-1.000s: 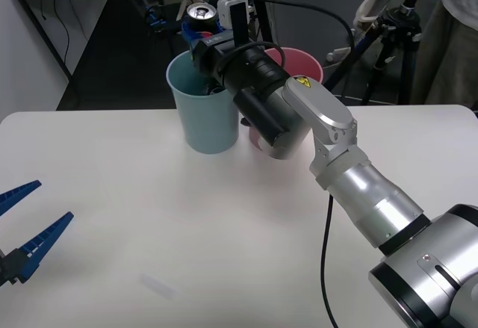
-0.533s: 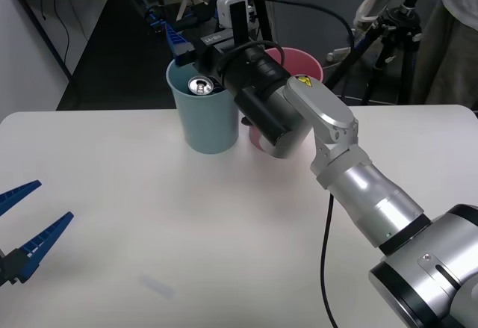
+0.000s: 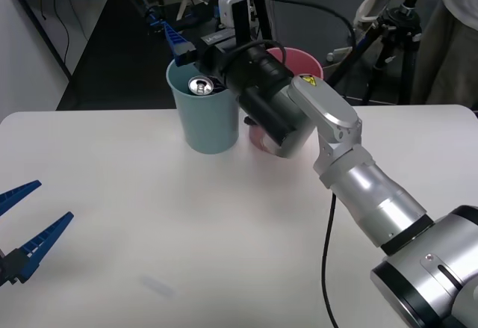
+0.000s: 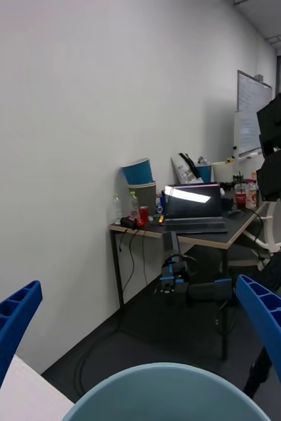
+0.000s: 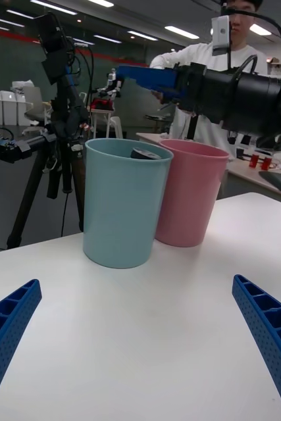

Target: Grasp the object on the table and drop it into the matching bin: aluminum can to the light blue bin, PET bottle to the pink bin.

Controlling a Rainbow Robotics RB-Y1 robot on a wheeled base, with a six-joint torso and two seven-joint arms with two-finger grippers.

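1. While my left gripper waits spread and empty well above the near table, nothing changes there.
2. Farther off, the aluminum can has dropped from my grasp into the light blue bin; delivery looks done.
3. My right gripper hangs above that bin's rim, fingers wide apart, holding nothing.

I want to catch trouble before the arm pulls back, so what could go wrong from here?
1. The small aluminum can sits high at the rim of the tall light blue bin, so it may not have settled.
2. The open right gripper hangs just over that rim; retracting low could clip and tip the bin.
3. The pink bin stands close to it and could be shoved along.
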